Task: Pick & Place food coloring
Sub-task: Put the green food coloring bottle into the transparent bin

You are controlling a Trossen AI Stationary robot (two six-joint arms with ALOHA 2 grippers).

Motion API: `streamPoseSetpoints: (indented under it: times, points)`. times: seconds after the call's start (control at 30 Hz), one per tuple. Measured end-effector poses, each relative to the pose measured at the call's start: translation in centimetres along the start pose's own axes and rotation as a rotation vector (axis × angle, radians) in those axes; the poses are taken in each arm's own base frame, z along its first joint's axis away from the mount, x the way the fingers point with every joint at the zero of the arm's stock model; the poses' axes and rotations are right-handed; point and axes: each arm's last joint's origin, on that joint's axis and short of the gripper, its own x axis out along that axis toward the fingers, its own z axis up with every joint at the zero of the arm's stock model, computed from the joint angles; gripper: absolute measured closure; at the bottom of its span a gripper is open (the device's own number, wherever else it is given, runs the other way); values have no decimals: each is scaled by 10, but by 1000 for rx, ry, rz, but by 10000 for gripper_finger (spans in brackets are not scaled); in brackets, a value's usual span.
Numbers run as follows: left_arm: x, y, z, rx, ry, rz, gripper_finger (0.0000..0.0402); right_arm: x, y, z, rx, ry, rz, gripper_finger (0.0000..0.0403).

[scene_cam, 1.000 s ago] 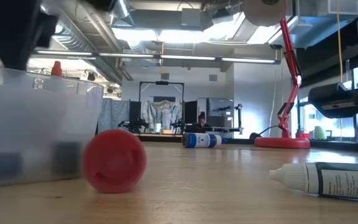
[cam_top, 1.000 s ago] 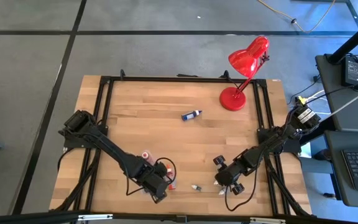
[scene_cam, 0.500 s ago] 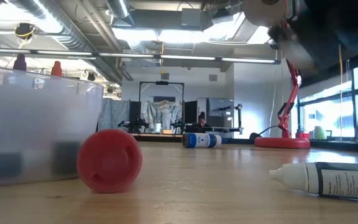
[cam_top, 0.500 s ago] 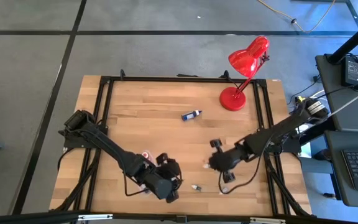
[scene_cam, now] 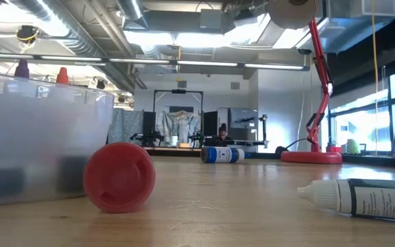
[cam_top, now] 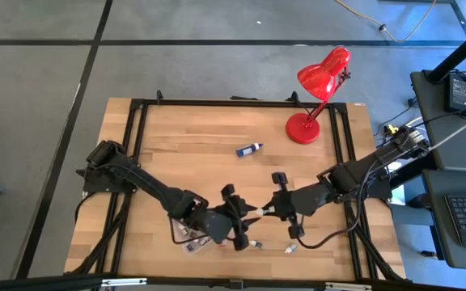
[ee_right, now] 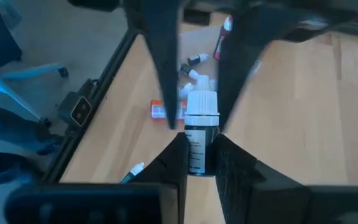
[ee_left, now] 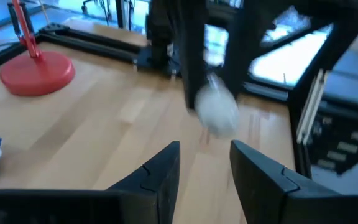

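Right hand (ee_right: 199, 163): clenched on dark white-capped food coloring bottle (ee_right: 199, 138), above worktop (cam_top: 184, 145). Left hand (ee_left: 205, 163): released, empty, facing it.

You see a smooth wooden bench (scene_cam: 238, 206), a frosted plastic tray (scene_cam: 40, 137), a glossy red lamp (cam_top: 322, 77) and matt black tool fingers (ee_left: 160, 174).

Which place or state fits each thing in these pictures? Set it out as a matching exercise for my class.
Things:
1. red lamp
2. right gripper
3. left gripper
4. red cap

Places or states:
A. open, holding nothing
B. lying beside the clear tray
C. shut on a dark bottle
D. standing at the table's far corner

Pairs: 1-D, 2-C, 3-A, 4-B
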Motion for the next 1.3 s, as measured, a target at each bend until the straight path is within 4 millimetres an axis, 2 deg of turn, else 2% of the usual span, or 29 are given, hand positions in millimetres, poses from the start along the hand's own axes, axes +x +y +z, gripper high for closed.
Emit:
streamPoseSetpoints:
  times: [0.23,0.5,0.9,1.3]
  points:
    - [6,5,8,-26,-27,-13,272,0,0,-2,25,23,-3,335]
    - [5,2,11,35,-58,-44,277,0,0,-3,48,30,-4,334]
    - [5,2,13,86,-75,-44,339,0,0,-3,47,34,-4,334]
    - [6,3,8,68,-19,-58,278,1,0,-3,49,26,-8,334]
